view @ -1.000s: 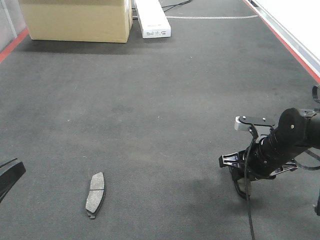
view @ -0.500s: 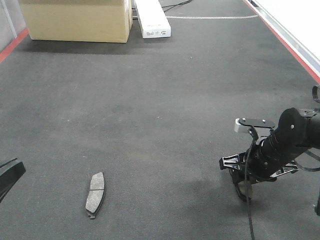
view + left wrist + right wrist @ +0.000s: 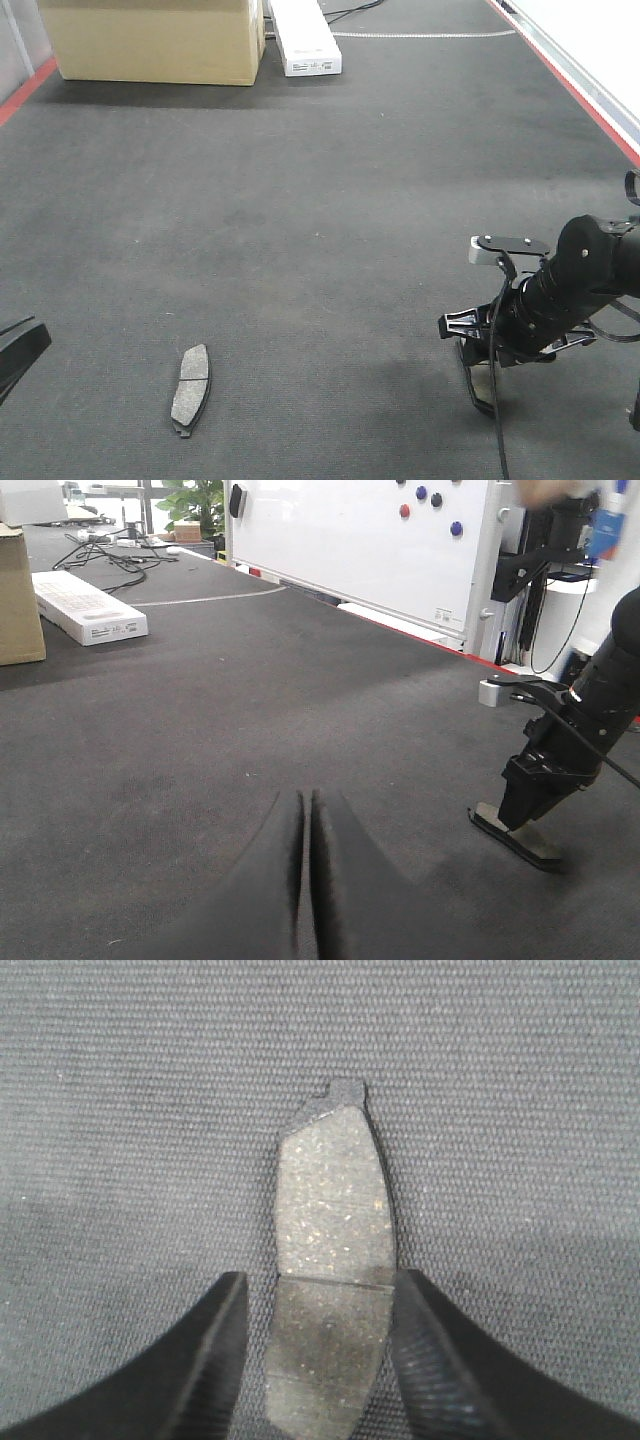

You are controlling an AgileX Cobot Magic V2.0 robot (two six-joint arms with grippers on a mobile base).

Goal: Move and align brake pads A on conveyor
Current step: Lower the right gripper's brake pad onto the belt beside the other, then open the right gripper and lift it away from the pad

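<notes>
Two brake pads A show on the dark felt-like conveyor (image 3: 320, 200). One pad (image 3: 190, 388) lies alone at the front left. The other pad (image 3: 335, 1220) lies flat on the belt under my right gripper (image 3: 320, 1278), groove across its middle. Its jaws straddle the pad's near half. Belt shows between the left finger (image 3: 215, 1360) and the pad, while the right finger (image 3: 425, 1360) is at the pad's edge. The same pad (image 3: 480, 388) sits below the right gripper (image 3: 487, 362) at the front right. My left gripper (image 3: 307, 795) is shut and empty, low at the left edge (image 3: 15, 350).
A cardboard box (image 3: 150, 40) and a long white box (image 3: 305, 35) stand on the belt at the far end. Red strips (image 3: 20, 95) run along both belt edges. A whiteboard (image 3: 350, 530) stands beyond the right edge.
The pad under the right gripper now lies lower and longer on the belt than a second ago, and the gripper has opened wider. The left pad and left arm have not moved.
</notes>
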